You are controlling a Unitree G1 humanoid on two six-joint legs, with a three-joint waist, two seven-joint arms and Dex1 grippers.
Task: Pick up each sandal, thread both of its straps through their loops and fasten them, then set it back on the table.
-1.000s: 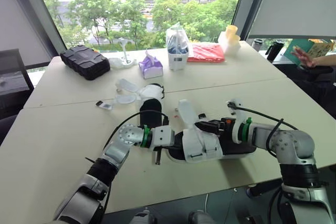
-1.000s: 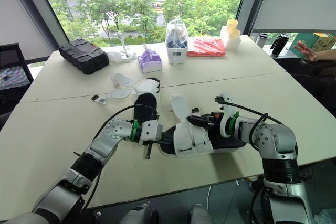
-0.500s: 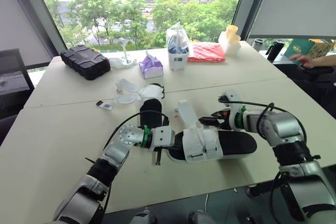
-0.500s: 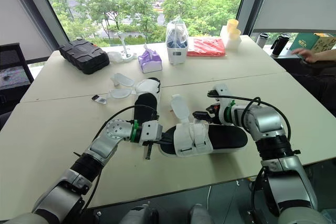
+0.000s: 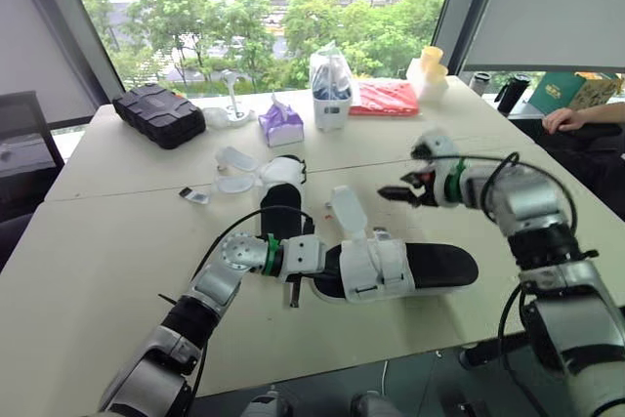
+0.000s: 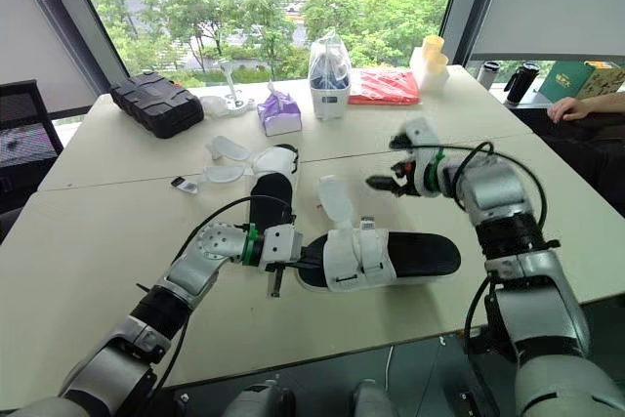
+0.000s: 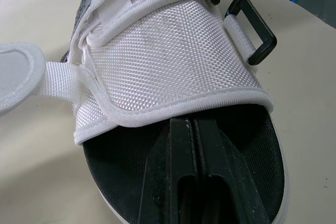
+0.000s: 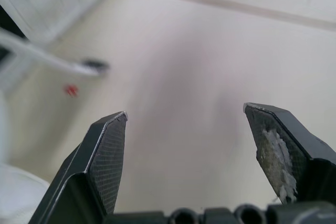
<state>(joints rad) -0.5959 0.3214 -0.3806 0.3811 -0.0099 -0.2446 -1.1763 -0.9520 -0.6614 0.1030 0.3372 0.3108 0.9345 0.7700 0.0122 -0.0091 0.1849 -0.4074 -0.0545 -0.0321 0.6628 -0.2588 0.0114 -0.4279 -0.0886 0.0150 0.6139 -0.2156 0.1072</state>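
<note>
Left wrist view: the left gripper (image 7: 191,125) rests on the black footbed at the toe of the near sandal (image 5: 400,269), jaws pressed shut. That sandal lies on the worktop (image 5: 107,241) at lower centre, one strap (image 5: 348,210) flapped out loose. Up and right of it hangs the right gripper (image 8: 185,110), jaws spread wide. A second sandal (image 5: 280,194) lies at centre, making two. Farther up stand a clear bag (image 5: 330,85) holding dark items, a purple tissue pack (image 5: 280,124) and a black case (image 5: 156,114).
</note>
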